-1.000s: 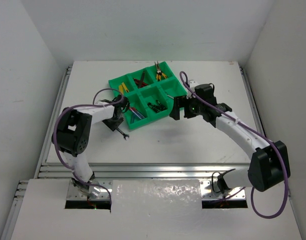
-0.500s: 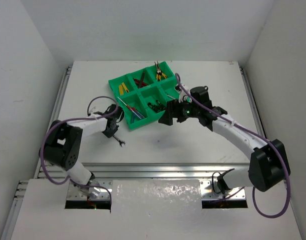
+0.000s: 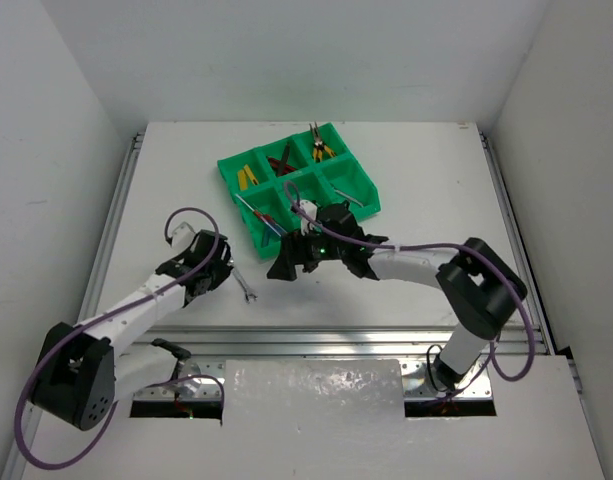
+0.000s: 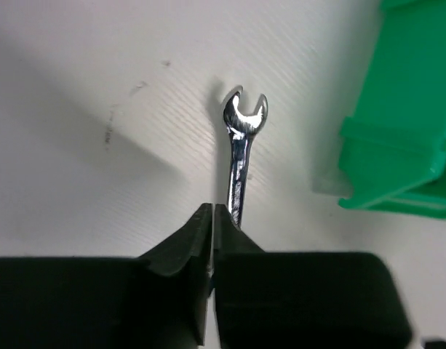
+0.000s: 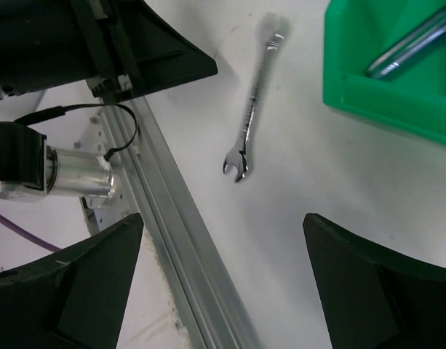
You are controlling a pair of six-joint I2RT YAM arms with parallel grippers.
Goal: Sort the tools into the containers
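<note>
A small silver open-end wrench (image 3: 246,287) lies flat on the white table, just in front of the green tray (image 3: 224,166). My left gripper (image 3: 222,273) is directly to its left. In the left wrist view that gripper (image 4: 212,212) is shut with nothing between the pads, and the wrench (image 4: 241,156) runs away from beside the right fingertip. My right gripper (image 3: 284,266) hovers open by the tray's near corner, right of the wrench. Its wrist view shows the wrench (image 5: 253,109) ahead of the wide-apart fingers (image 5: 84,283). The tray holds pliers (image 3: 321,149), red-handled tools (image 3: 282,162) and screwdrivers (image 3: 267,221).
An aluminium rail (image 5: 172,240) runs along the table's near edge, close below the right gripper. The tray's corner (image 5: 386,87) stands to the right of the wrench. The left arm's black body (image 5: 135,43) sits close to the right gripper, and a purple cable (image 3: 186,215) loops above it.
The left arm has pulled back toward the near left and its gripper has shut empty. The right arm has swung left and nearer, coming over the table beside the wrench, which stays on the table.
</note>
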